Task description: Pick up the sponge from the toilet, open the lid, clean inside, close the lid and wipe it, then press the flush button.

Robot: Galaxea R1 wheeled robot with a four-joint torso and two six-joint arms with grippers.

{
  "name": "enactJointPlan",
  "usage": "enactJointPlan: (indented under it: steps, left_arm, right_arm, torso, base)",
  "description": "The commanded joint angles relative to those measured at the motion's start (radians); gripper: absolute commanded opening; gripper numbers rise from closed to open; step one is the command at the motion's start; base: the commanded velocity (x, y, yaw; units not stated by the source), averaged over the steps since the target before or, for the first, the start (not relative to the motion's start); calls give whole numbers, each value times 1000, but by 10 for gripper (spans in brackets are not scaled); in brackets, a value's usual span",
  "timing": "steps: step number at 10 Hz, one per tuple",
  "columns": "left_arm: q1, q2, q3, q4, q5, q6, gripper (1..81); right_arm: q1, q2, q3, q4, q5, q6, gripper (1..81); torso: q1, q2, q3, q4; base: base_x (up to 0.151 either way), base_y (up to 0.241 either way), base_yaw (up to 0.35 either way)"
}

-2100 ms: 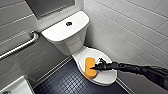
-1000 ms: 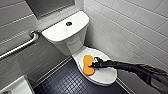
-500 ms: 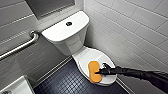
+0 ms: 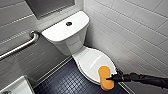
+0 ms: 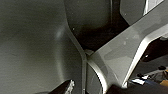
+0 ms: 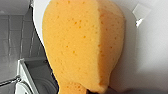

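Sponge [image 4: 106, 77] and right tool [image 4: 110, 79] have shifted since the earlier frames, from mid-lid out to the front rim of the closed lid [image 4: 91, 60], on the side nearer the tiled wall [image 4: 135, 32]. Right tool is pinching the sponge at its waist. Sponge rests on the lid, its near end appearing to overhang the dark floor [image 4: 65, 82]. Toilet [image 4: 72, 42] tank carries a dark flush button [image 4: 68, 23].
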Motion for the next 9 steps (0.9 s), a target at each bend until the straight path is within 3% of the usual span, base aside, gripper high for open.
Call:
enactJointPlan:
  steps: [1, 6, 7, 9]
  left_arm:
    - [19, -7, 14, -3, 121, 5, 811]
    - [15, -20, 14, -12, 118, 4, 811]
    - [15, -33, 13, -14, 121, 4, 811]
    - [18, -45, 13, -14, 124, 4, 811]
  right_arm:
    - [-56, -189, 179, 4, 37, 18, 10]
    - [-448, -399, 208, -22, 185, 13, 10]
    - [-536, -418, 202, -22, 238, 13, 10]
    - [-672, -410, 193, -24, 260, 6, 10]
  torso:
    - [0, 0, 0, 0]
    - [0, 0, 0, 0]
    - [0, 0, 0, 0]
    - [0, 0, 0, 0]
  base:
    - [0, 0, 0]
    - [0, 0, 0]
    - [0, 0, 0]
    - [0, 0, 0]
